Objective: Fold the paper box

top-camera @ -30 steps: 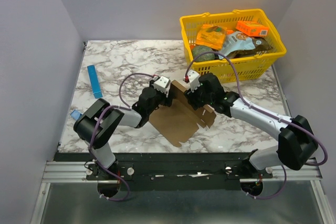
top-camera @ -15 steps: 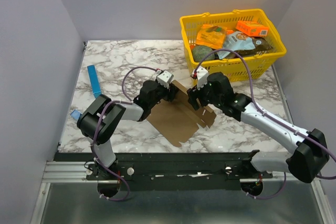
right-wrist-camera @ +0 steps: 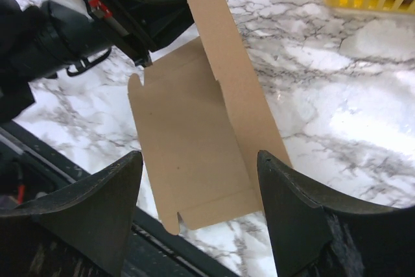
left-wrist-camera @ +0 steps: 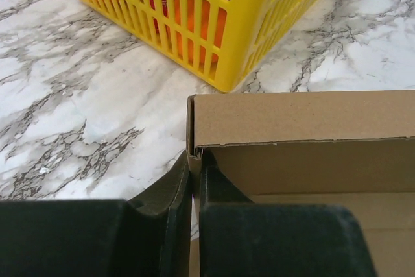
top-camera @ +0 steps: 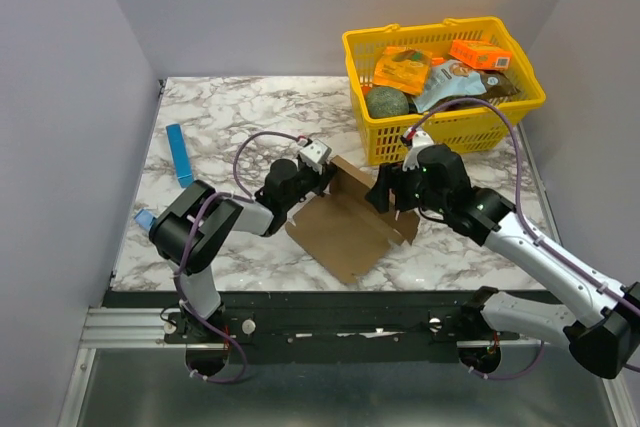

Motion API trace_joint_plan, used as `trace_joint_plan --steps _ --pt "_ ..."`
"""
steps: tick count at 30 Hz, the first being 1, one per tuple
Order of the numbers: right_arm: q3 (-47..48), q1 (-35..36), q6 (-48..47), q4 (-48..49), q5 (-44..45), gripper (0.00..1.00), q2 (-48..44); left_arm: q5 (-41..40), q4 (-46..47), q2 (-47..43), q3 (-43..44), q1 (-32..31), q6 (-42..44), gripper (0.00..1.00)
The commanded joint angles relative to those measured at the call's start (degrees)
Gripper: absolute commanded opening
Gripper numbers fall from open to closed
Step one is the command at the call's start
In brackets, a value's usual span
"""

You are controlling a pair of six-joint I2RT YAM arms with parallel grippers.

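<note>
The paper box (top-camera: pixel 345 232) is a brown cardboard sheet lying mid-table, with its far panel standing up. My left gripper (top-camera: pixel 323 179) is shut on the far left corner of that upright panel. In the left wrist view the black fingers (left-wrist-camera: pixel 178 186) pinch the cardboard edge (left-wrist-camera: pixel 192 128) between them. My right gripper (top-camera: pixel 388 190) hovers open just right of the upright panel, apart from it. Its wrist view looks down on the flat sheet (right-wrist-camera: pixel 188 141) between spread fingertips (right-wrist-camera: pixel 120 186), with the left gripper (right-wrist-camera: pixel 146 50) holding the raised panel at the top.
A yellow basket (top-camera: pixel 372 137) with orange packets and other goods stands at the back right, close behind the box. A thin blue strip (top-camera: pixel 180 155) lies at the left, a small blue object (top-camera: pixel 143 219) near the left edge. The black front rail (top-camera: pixel 330 297) runs just below the sheet.
The left gripper has shut on the panel's corner. The right gripper has opened wider and drawn back to the right, off the cardboard. The far panel now stands more upright.
</note>
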Motion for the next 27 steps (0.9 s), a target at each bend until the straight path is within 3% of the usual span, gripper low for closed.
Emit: trace_joint_plan --steps 1,6,10,17,21,27 --pt "0.04 0.15 10.20 -4.03 -0.38 0.79 -2.52 -0.63 4.94 -1.16 -2.99 -1.79 0.83 0.07" --pt "-1.02 0.15 13.45 -5.88 2.94 0.79 -5.85 -12.73 2.40 -6.50 -8.50 -6.00 5.22 0.03" --pt "-3.04 0.15 16.80 -5.71 4.80 0.79 -7.88 -30.99 1.52 -11.88 -14.23 -10.31 4.87 0.04" --pt "-4.80 0.15 21.19 -6.93 5.68 0.75 -7.44 -52.19 -1.74 -15.14 -17.76 -18.31 4.70 0.03" --pt "-6.91 0.15 24.00 -7.64 7.00 0.74 -9.20 -58.10 -0.51 -14.00 -18.63 -20.43 4.87 0.03" --pt "-7.97 0.15 24.36 -8.16 9.89 0.73 -8.59 -60.40 2.48 -12.86 -18.73 -22.27 6.54 0.03"
